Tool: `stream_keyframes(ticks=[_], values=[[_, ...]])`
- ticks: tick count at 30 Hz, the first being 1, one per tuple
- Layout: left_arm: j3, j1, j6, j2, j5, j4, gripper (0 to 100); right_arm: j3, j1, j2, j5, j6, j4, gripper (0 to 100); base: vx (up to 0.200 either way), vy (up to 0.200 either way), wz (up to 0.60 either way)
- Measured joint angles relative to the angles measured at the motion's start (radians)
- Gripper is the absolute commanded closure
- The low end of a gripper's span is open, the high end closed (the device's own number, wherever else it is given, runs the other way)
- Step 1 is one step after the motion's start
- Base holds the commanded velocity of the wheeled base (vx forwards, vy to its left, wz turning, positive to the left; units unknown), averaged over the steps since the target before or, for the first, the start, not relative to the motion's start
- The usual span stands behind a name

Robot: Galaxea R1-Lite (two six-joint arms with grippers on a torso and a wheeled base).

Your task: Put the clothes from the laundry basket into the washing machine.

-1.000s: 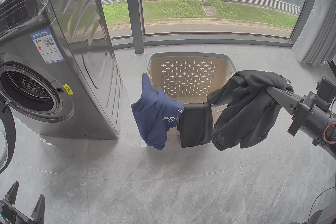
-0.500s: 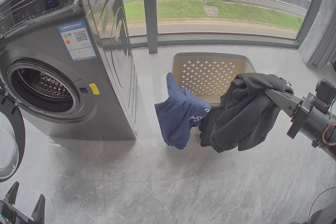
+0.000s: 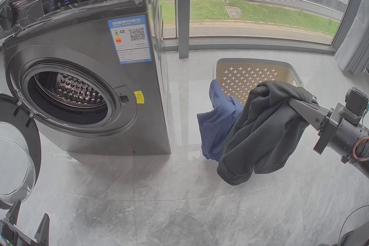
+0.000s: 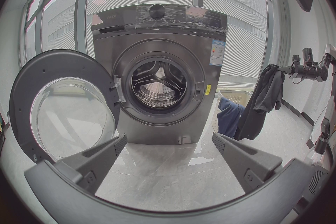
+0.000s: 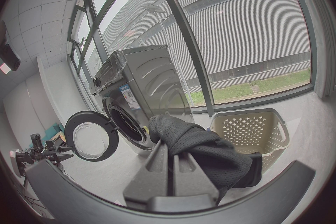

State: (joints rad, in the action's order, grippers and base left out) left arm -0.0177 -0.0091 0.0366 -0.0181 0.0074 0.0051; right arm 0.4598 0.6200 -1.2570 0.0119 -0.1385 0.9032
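The grey garment (image 3: 265, 131) hangs in the air from my right gripper (image 3: 298, 104), whose fingers are clamped on a bunch of it, in front of the basket (image 3: 253, 63). A blue garment (image 3: 215, 123) drapes over the basket's rim. The washer (image 3: 150, 120) stands to the left, its door (image 3: 15, 120) swung wide. My left gripper (image 4: 168, 137) sits low, fingers spread, holding nothing.

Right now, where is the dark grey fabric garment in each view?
Head view: dark grey fabric garment hangs from right gripper, before beige plastic basket.
Left wrist view: garment far off, beside the basket.
Right wrist view: garment bunched over the gripper.
Shared landmark: grey metal washing machine, door open.
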Motion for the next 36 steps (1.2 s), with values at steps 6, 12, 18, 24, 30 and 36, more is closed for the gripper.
stream_keyframes(ticks=[6,12,18,24,30,36], values=[[0.000,0.000,0.000,0.000,0.000,0.000,0,0.000,0.002,-0.004,0.000,-0.006,0.002,100,0.000,0.100,0.00],[0.000,0.000,0.000,0.000,0.000,0.000,0,0.000,-0.001,-0.018,-0.001,-0.018,0.017,100,-0.100,0.000,0.00],[0.000,0.000,0.000,0.000,0.000,0.000,0,-0.001,-0.015,-0.042,-0.010,-0.020,0.020,100,-0.200,0.000,0.00],[0.000,0.000,0.000,0.000,0.000,0.000,0,0.005,-0.030,-0.051,-0.014,-0.018,0.019,100,-0.200,0.000,0.00],[0.000,0.000,0.000,0.000,0.000,0.000,0,0.010,-0.046,-0.055,-0.016,-0.018,0.019,100,-0.100,0.000,0.00],[0.000,0.000,0.000,0.000,0.000,0.000,0,0.011,-0.057,-0.057,-0.015,-0.018,0.018,100,0.000,0.000,0.00]])
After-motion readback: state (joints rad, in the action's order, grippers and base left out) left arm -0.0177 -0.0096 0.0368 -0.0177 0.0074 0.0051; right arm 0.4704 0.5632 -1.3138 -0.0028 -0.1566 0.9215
